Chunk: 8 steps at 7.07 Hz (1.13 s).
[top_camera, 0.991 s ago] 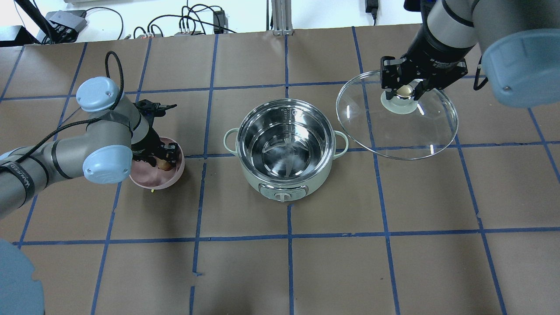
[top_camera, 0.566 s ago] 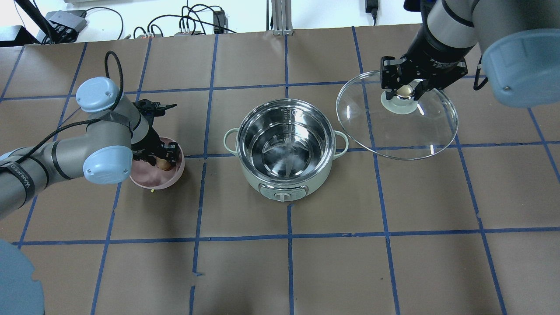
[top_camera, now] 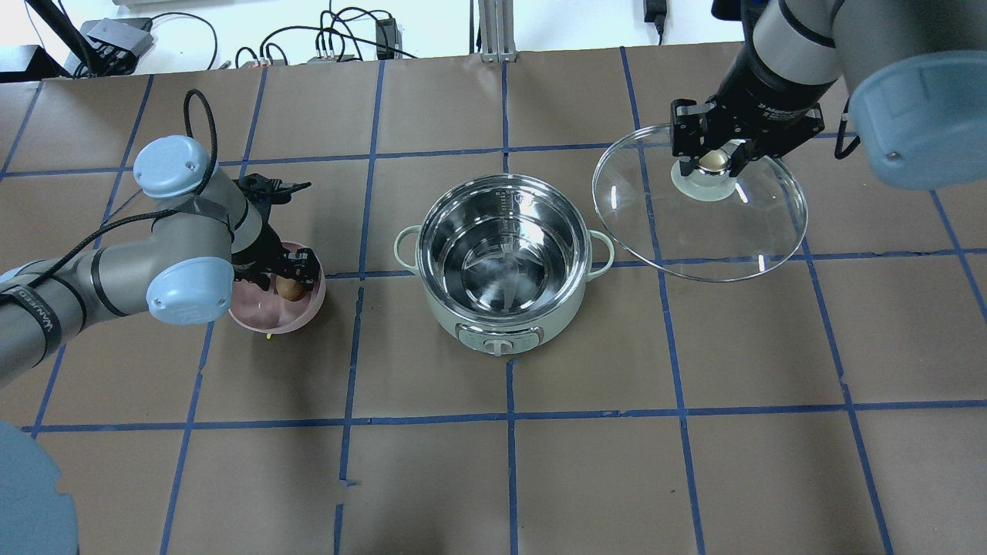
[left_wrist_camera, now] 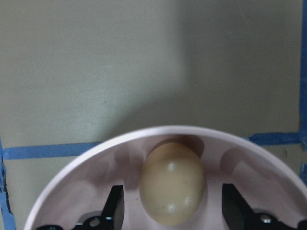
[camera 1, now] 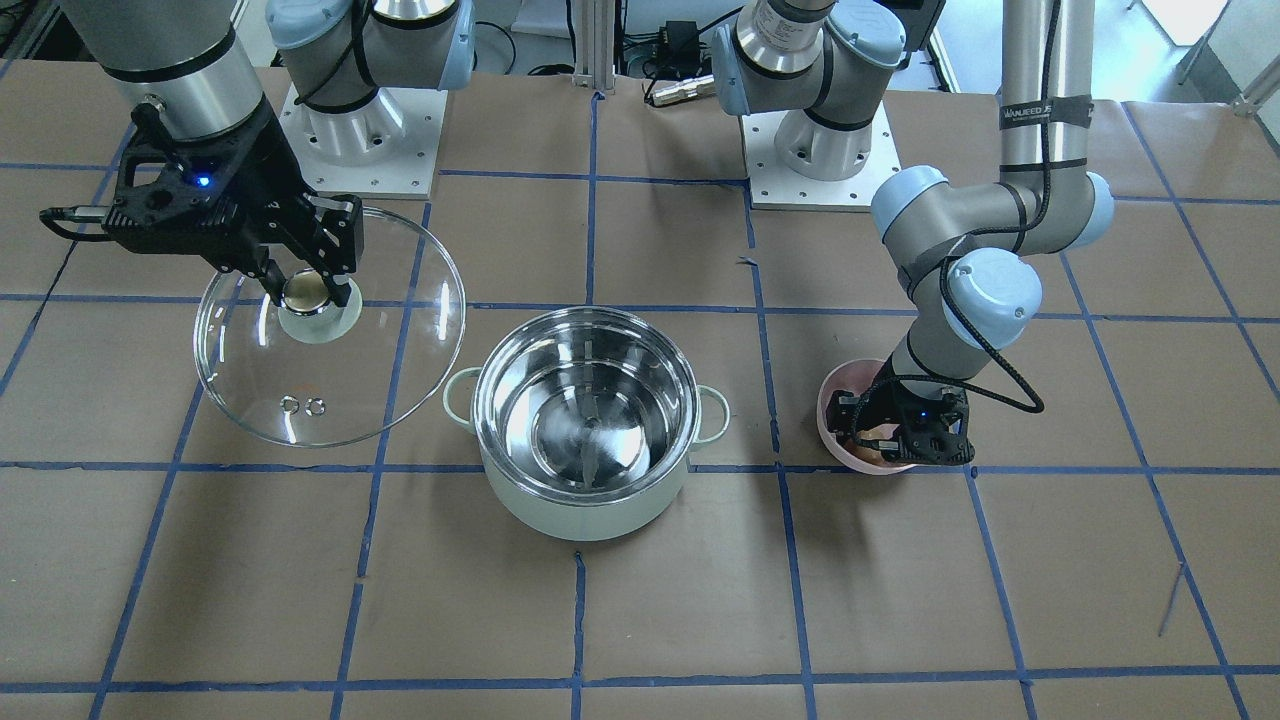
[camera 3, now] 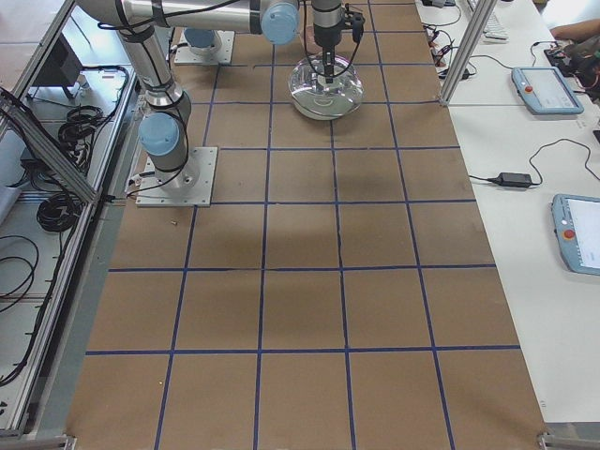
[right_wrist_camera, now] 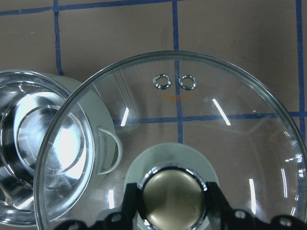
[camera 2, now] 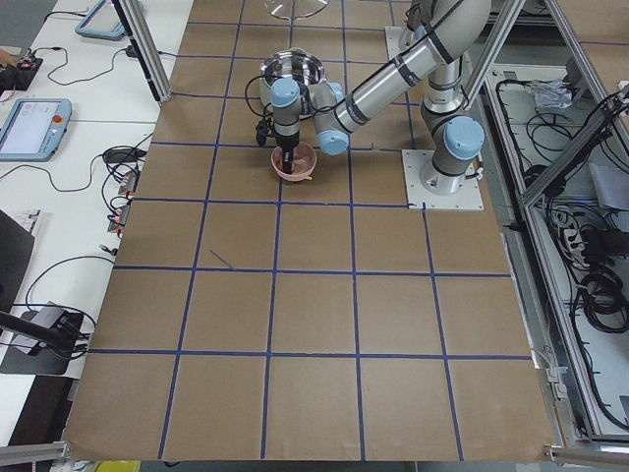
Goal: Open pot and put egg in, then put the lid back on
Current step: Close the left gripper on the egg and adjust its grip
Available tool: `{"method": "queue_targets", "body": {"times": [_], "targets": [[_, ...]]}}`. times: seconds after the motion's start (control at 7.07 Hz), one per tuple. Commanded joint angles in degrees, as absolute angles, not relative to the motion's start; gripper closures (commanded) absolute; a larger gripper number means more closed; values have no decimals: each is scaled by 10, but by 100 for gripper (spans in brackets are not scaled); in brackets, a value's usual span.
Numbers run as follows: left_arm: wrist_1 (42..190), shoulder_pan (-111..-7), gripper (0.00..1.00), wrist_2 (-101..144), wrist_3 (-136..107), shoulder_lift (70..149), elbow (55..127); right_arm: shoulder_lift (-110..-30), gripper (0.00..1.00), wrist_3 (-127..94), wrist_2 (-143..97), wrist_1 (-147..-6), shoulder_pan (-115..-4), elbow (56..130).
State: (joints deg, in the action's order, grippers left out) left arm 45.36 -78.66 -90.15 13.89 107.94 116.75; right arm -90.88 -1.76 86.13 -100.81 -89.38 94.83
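The mint-green pot (top_camera: 441, 310) stands open in the middle of the table, its steel inside empty; it also shows in the front view (camera 1: 585, 512). The tan egg (top_camera: 291, 289) lies in a pink bowl (top_camera: 262, 320) left of the pot. My left gripper (top_camera: 291, 282) reaches down into the bowl. In the left wrist view its fingers (left_wrist_camera: 116, 207) stand open on either side of the egg (left_wrist_camera: 171, 184) without touching it. My right gripper (top_camera: 713, 160) is shut on the knob of the glass lid (top_camera: 698, 227). It holds the lid above the table, right of the pot.
Blue tape lines cross the brown table. Cables and boxes (top_camera: 116, 37) lie past the far edge. The two arm bases (camera 1: 820, 150) stand behind the pot in the front view. The lid's rim (right_wrist_camera: 96, 100) overlaps the pot's handle in the right wrist view.
My left gripper has opened wider inside the pink bowl, and more of the egg shows. My right gripper and the lid have not moved.
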Motion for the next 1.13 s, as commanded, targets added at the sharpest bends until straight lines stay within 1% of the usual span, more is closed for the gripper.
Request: {"method": "queue_targets", "body": {"times": [0.0,0.14,0.42,0.57,0.71,0.85,0.99], "targets": [[445,-787,25,-895,139,1080,1178,-909,65,-18,861,-1008,-894,948],[427,-787,31,-895,139,1081,1183,-909,65,-18,861,-1008,-894,948],[425,-787,32,-894,139,1082,1184,-909,65,-18,861,-1008,-894,948],[425,-787,36,-894,139,1082,1183,-909,65,-18,861,-1008,-894,948],[425,-787,52,-895,139,1082,1183,-909,65,-18,861,-1008,-894,948],[425,-787,56,-894,139,1082,1183,-909,65,-18,861,-1008,-894,948],[425,-787,56,-895,139,1082,1183,-909,65,-18,861,-1008,-894,948]]}}
